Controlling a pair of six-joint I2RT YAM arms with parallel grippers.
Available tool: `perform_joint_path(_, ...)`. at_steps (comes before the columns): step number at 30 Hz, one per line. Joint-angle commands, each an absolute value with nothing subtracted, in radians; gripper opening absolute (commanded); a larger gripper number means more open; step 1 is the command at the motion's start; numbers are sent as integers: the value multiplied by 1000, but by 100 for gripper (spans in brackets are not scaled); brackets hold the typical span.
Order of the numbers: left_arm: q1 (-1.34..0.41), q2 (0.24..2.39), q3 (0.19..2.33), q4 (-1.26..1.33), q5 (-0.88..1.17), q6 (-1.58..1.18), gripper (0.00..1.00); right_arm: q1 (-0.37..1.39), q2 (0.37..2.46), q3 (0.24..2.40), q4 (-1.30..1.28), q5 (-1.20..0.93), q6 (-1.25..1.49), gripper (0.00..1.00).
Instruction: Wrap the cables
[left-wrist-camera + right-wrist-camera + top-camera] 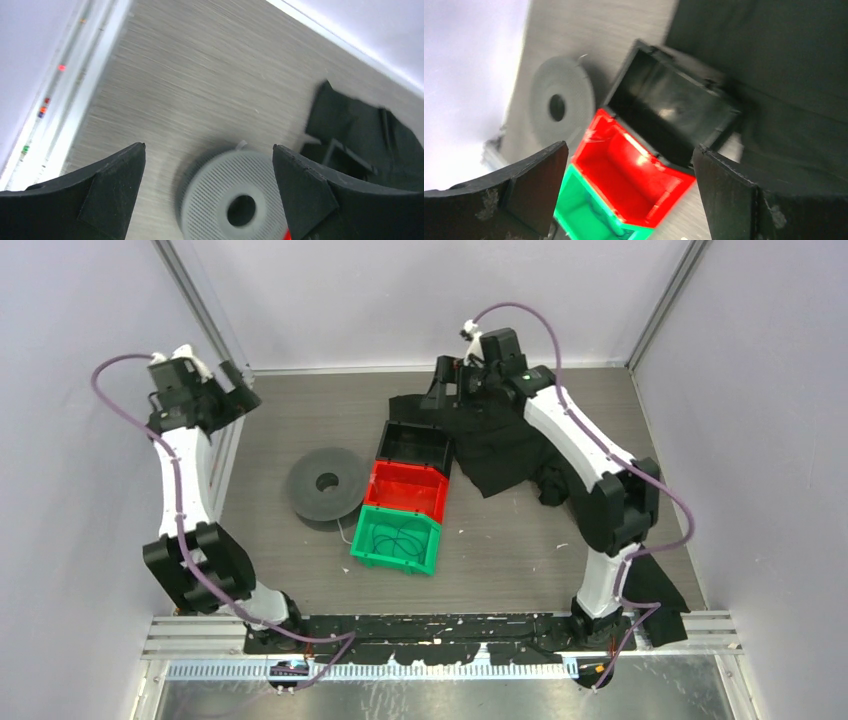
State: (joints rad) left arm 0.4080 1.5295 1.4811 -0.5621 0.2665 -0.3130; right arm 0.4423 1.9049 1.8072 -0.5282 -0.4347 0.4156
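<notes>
At the near edge of the grey wood-grain table point(520, 550), the two arm bases stand on a metal rail. A scrap of black fabric point(660, 590) lies beside the right base.

Just past them, a little left of centre, is a row of three open plastic bins set edge to edge and running away from the arms. The green bin point(372, 540) is nearest and holds thin dark cable loops point(400, 540). The red bin point(410, 490) is in the middle and the black bin point(415, 445) is farthest.

Left of the red bin lies a flat round dark grey reel point(325, 483) with a hole through its middle.

The thin white cord point(342, 528) shows only as a short strand on the table at the reel's near right edge, between the reel and the green bin. Both wrist views also show a small white end at the reel's rim. How much cord is wound on the reel cannot be told.

To the right of the black bin, a large black cloth point(500, 445) is spread toward the far wall.

Farthest out are the two grippers. The left gripper point(238, 390) is by the far left wall, and the right gripper point(442, 390) is above the far edge of the cloth, beyond the black bin. The fingers of each are spread wide with nothing between them.
</notes>
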Motion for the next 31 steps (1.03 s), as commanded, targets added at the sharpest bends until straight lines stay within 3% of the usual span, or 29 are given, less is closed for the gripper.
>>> perform_joint_path(1,210,1423,1521,-795,45,-294,100,440,1734,1785,-714,61,319,100)
perform_joint_path(6,137,1279,1401,-819,72,-385,100,437,1552,1608,-695,526,377,100)
perform_joint_path(10,131,1175,1313,-799,225,-391,100,436,1471,1492,-705,647,379,100)
perform_joint_path(14,116,1101,1236,-817,199,-397,100,436,1445,1429,-755,763,445,100)
perform_joint_path(21,115,1009,1124,-866,101,-351,100,437,1445,1396,-763,782,504,100)
perform_joint_path(31,115,959,1088,-798,118,-316,100,436,1440,1385,-722,750,536,100)
